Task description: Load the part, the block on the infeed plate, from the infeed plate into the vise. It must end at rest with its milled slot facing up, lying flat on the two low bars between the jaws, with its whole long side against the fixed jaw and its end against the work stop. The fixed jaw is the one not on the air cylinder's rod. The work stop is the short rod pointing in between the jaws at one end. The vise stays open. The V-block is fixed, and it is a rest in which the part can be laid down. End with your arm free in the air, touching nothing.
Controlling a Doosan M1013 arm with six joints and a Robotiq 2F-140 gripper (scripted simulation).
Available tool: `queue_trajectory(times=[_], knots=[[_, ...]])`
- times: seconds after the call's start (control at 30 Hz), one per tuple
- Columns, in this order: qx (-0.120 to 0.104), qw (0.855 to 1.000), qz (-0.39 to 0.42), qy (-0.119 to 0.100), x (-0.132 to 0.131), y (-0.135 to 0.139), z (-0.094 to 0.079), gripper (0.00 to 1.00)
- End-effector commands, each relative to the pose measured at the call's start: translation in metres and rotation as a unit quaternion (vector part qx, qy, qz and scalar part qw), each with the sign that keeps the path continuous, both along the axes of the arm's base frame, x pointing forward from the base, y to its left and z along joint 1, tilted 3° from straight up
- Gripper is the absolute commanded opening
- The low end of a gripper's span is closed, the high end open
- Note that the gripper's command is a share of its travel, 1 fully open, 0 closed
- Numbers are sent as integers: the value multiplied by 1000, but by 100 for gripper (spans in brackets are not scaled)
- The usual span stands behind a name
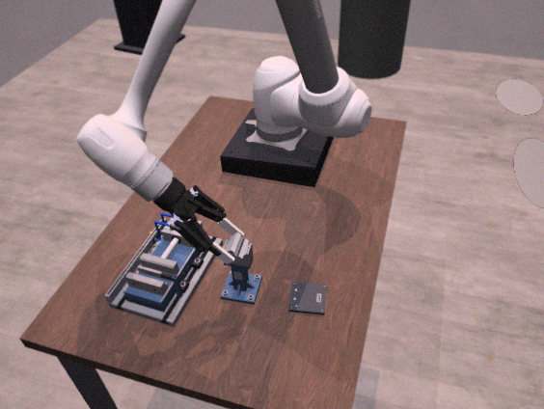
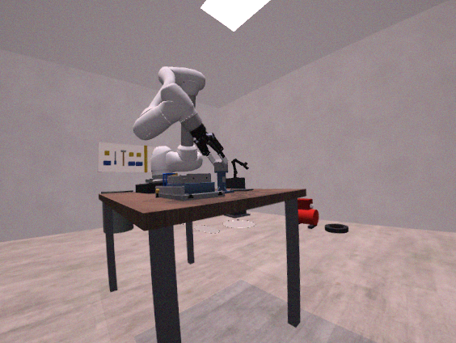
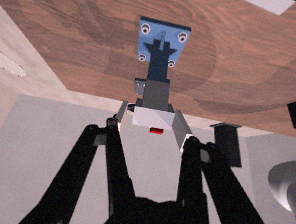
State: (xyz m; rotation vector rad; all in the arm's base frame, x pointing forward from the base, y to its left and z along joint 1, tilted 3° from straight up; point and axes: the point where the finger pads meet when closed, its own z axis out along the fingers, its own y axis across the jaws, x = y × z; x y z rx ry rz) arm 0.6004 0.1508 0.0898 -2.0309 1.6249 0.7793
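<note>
The part, a light grey block, sits on top of the blue V-block in the middle of the table. In the wrist view the part lies above the V-block. My gripper reaches down at a slant from the left. Its fingers stand half open on either side of the part, and I see no firm squeeze on it. The vise stands open to the left with nothing between its jaws. The grey infeed plate lies bare to the right.
The arm's black base stands at the back of the table. The vise's air cylinder and blue hoses sit just under my wrist. The front table edge runs close in front of the vise in the exterior view.
</note>
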Motion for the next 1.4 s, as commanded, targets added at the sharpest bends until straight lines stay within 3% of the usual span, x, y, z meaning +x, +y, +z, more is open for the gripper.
queue_trajectory(times=[0.0,0.97,1.37], knots=[[-13,1000,1,-1,-4,1,0,51],[-92,996,3,-19,-4,4,2,51],[-142,989,4,-31,-5,7,3,51]])
